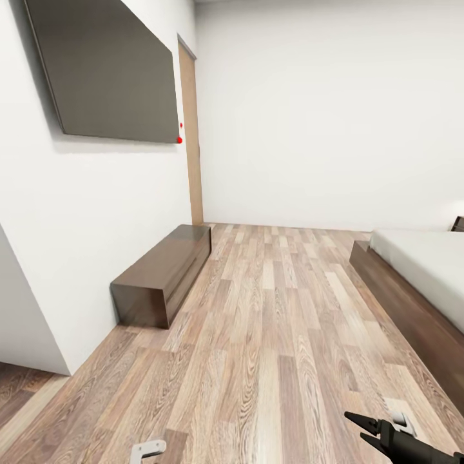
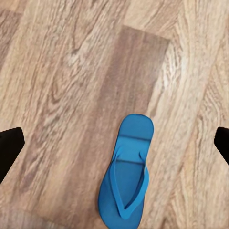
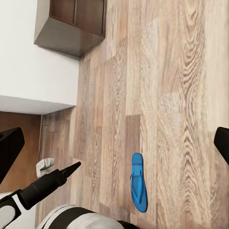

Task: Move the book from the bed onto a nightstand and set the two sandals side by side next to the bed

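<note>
The step in hand looks like picking up a bright blue flat slip-on sandal (image 2: 126,174) that lies strap-up on the grey-brown wood-plank floor (image 2: 71,71), straight below the left gripper (image 2: 114,143), whose two dark fingertips (image 2: 9,148) stand wide apart with nothing between them. To do it well, I would lower that gripper with the sandal centred between the fingers and close across its narrow width near the strap, since the sole is thin and flat against the boards and could slide away from a glancing touch. The right wrist view finds the same sandal (image 3: 138,182) on open floor, well apart from the long low dark brown cabinet (image 3: 71,26) against the white wall. The right gripper (image 1: 365,428) shows in the head view, just beside the low bed with its off-white mattress and dark wooden frame (image 1: 419,277); its black fingers are spread and empty. Hard to settle: the bed is cut off at the picture's edge (so its top is mostly unseen), and the dark corner (image 1: 458,223) beyond the bed is too small to name.
</note>
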Controlling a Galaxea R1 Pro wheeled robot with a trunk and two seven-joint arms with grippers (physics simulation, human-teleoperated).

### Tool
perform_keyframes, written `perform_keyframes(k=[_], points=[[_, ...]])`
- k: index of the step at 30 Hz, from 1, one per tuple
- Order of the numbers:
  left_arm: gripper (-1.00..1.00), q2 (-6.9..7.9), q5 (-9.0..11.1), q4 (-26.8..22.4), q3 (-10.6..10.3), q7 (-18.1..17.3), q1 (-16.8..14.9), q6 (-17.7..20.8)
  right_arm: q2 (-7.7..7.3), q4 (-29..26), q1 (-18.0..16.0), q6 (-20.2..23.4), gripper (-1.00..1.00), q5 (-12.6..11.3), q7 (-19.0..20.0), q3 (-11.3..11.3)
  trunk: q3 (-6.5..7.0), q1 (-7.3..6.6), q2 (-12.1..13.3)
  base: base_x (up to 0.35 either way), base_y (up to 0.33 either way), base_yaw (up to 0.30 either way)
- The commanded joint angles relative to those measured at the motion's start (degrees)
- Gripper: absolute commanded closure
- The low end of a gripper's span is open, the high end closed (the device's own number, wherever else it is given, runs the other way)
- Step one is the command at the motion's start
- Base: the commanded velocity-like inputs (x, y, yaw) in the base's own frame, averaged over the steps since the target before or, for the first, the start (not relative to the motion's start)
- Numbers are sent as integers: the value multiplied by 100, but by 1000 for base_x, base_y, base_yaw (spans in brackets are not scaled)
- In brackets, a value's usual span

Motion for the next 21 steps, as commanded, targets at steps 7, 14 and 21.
perform_keyframes(k=[7, 14, 21], points=[[-100, -3, 58, -13, 9, 15, 0, 28, -25, 7, -3, 43, -100, -24, 7, -18, -132, 153, -285, 0, 0, 0], [-100, -2, 58, -13, 10, 15, 0, 25, -27, 9, -3, 44, -100, -24, 7, -19, -258, 307, -565, 0, 0, 0], [-100, -176, 53, -138, 9, 28, -4, 75, -27, 9, -3, 45, -100, -24, 7, -19, -383, 461, -846, 0, 0, 0]])
